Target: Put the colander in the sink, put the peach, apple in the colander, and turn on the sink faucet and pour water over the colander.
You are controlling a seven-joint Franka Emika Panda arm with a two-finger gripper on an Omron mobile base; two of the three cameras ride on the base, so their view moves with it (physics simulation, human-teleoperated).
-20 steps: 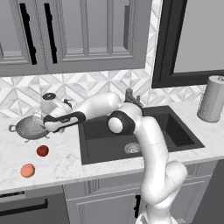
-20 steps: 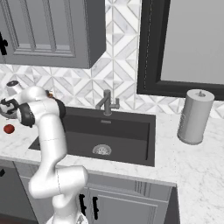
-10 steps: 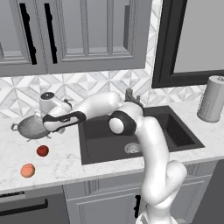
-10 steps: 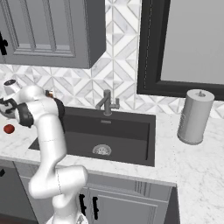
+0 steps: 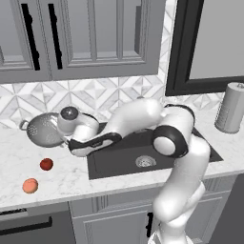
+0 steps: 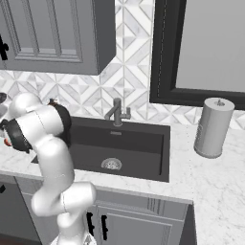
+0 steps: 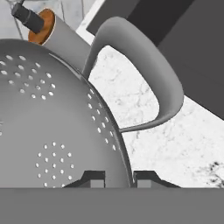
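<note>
Left of the large dark grey rectangular sink [image 5: 143,152], above the white marble desk [image 5: 62,178]: round silver perforated metal colander [image 5: 42,129], tilted in the gripper's hold. Hand [image 7: 118,177] pressed up at the colander's rim beside one loop handle; fingertips [image 7: 94,177] either side of the wall, apparently clenched on it. Small dark red apple [image 5: 46,164] and pale orange-pink peach [image 5: 30,186] nearer the front edge, apart. Short dark grey faucet [image 6: 117,112] behind the basin.
</note>
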